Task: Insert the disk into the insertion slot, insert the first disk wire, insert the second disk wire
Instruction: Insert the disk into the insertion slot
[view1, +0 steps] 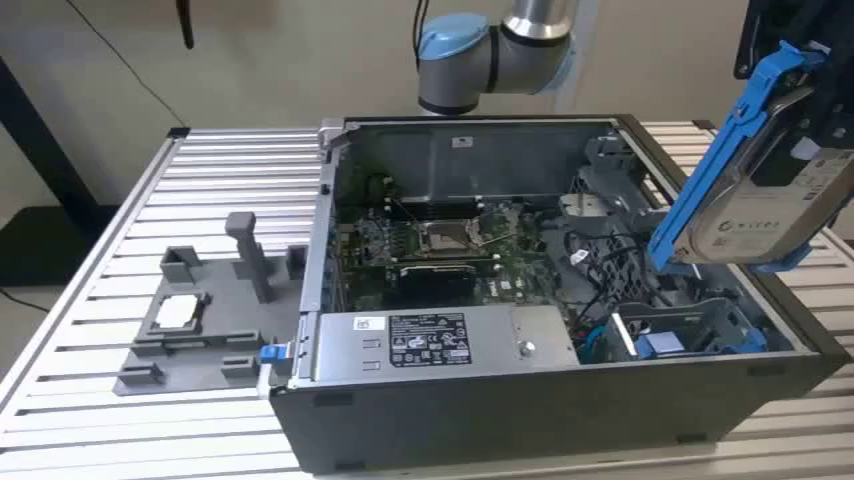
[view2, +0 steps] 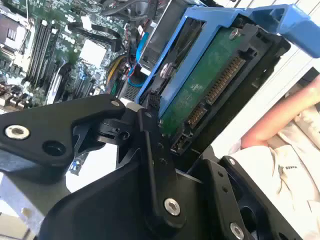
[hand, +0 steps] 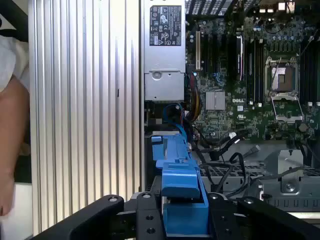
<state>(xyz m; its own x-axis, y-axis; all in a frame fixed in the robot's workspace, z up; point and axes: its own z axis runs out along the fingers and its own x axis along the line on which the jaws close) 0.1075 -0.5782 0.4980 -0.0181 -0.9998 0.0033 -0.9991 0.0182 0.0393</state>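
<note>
The end effector (hand: 184, 212) is clamped on the disk (view1: 778, 195), which hangs tilted with its long axis steeply upright. The insertion slot (view1: 687, 325) lies below it, not touching, in the case (view1: 534, 410) corner.

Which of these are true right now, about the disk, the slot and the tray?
1. The end effector holds the disk above the case. True.
2. The disk sits in the insertion slot. False: it hangs tilted, outside the slot.
3. The grey tray lies inside the case. False: it lies on the table, at the exterior view's left of the case.
4. A person's arm shows in the second wrist view. True.
</note>
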